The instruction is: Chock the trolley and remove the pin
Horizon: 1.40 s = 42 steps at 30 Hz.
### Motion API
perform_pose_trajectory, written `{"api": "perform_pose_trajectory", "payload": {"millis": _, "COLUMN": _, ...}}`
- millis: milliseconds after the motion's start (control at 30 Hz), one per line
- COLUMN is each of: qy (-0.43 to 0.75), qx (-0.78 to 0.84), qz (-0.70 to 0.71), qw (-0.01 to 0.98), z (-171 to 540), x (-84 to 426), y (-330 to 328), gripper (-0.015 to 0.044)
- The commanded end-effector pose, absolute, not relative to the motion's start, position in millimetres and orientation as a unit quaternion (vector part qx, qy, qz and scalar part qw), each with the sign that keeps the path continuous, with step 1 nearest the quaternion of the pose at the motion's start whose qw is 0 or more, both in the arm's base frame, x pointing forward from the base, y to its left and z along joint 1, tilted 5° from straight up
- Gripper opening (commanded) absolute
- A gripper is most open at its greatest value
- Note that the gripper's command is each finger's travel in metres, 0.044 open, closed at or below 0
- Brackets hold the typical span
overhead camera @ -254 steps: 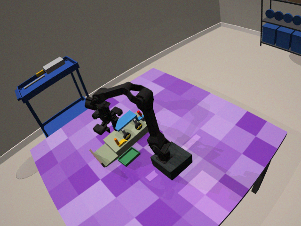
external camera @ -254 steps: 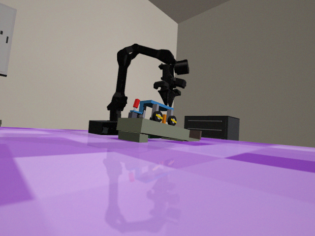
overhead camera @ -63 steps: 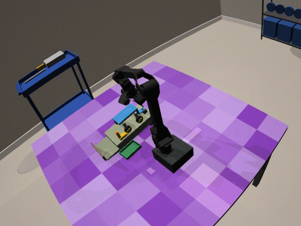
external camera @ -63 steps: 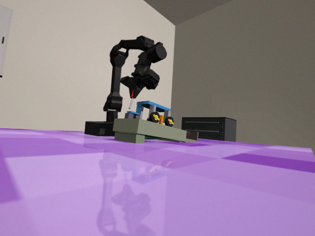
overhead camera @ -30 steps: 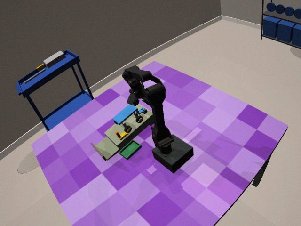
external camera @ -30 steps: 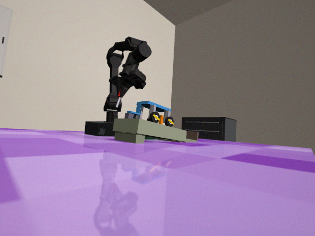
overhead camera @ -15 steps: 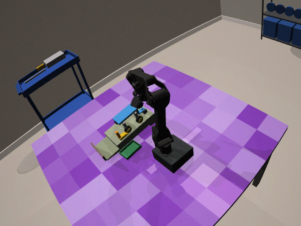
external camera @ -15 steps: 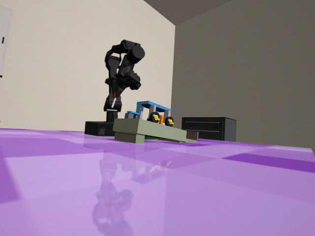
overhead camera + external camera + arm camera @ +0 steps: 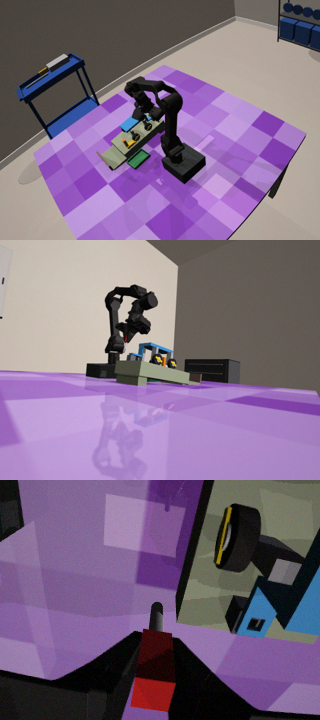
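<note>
My gripper point(image 9: 126, 340) point(image 9: 154, 642) is shut on the red-headed stop pin. The pin's red head point(image 9: 154, 667) is between the fingers and its grey shaft point(image 9: 157, 617) point(image 9: 125, 347) points down, free of the trolley, beside the uphill end of the ramp point(image 9: 120, 141) point(image 9: 129, 367) point(image 9: 285, 500). The blue trolley point(image 9: 130, 123) point(image 9: 155, 345) point(image 9: 306, 615) stands on the ramp; its uphill bracket shows an empty square hole. The yellow chock point(image 9: 131, 143) point(image 9: 164, 361) with orange handle point(image 9: 124, 141) sits at the downhill side of the lower near wheel point(image 9: 135, 137), seemingly touching. The green tray point(image 9: 138, 158) is empty.
The green tray lies beside the ramp's lower half, on the robot base's side. The black robot base point(image 9: 183, 165) point(image 9: 99, 370) stands to the right of the tray in the top view. A brown end board point(image 9: 103, 159) point(image 9: 195, 377) closes the ramp's foot.
</note>
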<state>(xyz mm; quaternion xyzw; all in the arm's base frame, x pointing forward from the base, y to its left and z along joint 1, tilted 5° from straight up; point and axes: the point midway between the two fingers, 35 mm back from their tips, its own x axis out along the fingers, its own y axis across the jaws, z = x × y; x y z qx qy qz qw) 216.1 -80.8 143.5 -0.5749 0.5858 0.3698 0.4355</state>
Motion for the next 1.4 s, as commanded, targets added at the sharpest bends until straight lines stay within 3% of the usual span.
{"api": "perform_pose_trajectory", "payload": {"millis": 0, "qy": 0.590, "qx": -0.572, "qz": 0.370, "qw": 0.433, "z": 139, "x": 217, "y": -67, "gripper": 0.0000}}
{"api": "perform_pose_trajectory", "payload": {"millis": 1367, "qy": 0.588, "qx": -0.570, "qz": 0.373, "qw": 0.437, "z": 108, "x": 226, "y": 79, "gripper": 0.0000}}
